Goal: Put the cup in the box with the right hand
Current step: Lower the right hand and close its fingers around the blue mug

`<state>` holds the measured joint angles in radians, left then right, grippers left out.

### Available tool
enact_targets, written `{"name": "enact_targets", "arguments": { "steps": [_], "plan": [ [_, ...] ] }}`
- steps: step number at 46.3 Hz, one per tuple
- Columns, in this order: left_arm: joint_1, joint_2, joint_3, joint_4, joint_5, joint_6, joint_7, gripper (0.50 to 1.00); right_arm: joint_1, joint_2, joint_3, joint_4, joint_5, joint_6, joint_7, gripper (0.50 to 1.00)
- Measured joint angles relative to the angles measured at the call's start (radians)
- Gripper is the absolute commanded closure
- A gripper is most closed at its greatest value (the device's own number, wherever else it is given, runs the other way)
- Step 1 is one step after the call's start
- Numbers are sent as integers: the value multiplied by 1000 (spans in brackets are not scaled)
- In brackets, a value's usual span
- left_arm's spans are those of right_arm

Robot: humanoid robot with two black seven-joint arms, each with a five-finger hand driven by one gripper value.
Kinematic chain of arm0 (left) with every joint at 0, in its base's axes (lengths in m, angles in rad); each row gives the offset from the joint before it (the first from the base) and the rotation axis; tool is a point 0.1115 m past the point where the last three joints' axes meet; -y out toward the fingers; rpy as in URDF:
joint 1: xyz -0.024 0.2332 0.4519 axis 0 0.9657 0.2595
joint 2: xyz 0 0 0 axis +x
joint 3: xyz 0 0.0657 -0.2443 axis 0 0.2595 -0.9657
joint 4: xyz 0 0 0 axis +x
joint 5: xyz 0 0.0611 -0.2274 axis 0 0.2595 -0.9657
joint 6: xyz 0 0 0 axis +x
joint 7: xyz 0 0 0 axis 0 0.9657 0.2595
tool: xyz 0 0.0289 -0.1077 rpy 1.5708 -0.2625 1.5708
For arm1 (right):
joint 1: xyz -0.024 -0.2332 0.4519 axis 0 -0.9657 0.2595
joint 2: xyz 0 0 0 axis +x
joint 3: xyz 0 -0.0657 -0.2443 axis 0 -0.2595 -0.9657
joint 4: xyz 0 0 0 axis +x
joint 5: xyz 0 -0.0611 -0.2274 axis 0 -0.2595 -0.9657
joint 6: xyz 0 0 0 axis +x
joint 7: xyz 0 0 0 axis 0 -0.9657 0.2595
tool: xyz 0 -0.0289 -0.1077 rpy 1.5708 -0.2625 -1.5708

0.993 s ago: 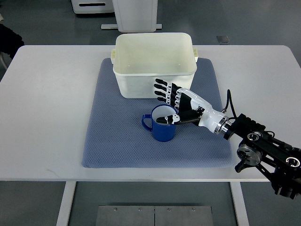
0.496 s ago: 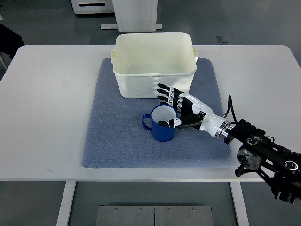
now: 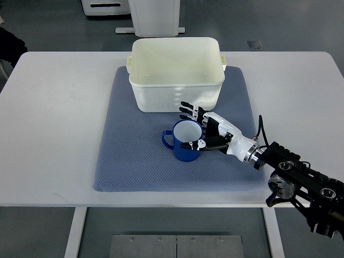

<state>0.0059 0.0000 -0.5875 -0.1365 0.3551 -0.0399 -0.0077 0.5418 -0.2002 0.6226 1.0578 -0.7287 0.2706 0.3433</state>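
A blue cup [image 3: 184, 151] with a white inside stands upright on the blue-grey mat [image 3: 129, 156], its handle [image 3: 166, 140] pointing left. My right hand [image 3: 189, 128] reaches in from the lower right and brackets the cup's right side. Its thumb [image 3: 192, 145] lies at the near rim, and its fingers [image 3: 189, 110] stretch out straight behind the far rim. The hand is open, not clenched on the cup. The cream plastic box [image 3: 172, 98] stands empty just beyond the cup at the back of the mat. My left arm is out of view.
The mat lies in the middle of a white table [image 3: 48, 123]. The right arm's black forearm [image 3: 301, 185] hangs over the table's front right edge. A white machine base [image 3: 153, 16] stands on the floor beyond the table.
My right hand has slid down and slightly right, so the thumb moved from inside the cup's mouth to its near rim. The cup has not moved.
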Motion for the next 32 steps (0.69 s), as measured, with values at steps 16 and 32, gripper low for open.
{"name": "enact_targets", "arguments": {
  "steps": [16,32],
  "plan": [
    [0,0,0,0,0,0,0,500,0,5,-40,-21,0,-7,35,504],
    [-1,0,0,0,0,0,0,500,-1,7,-43,-30,0,-5,58,711]
  ]
}}
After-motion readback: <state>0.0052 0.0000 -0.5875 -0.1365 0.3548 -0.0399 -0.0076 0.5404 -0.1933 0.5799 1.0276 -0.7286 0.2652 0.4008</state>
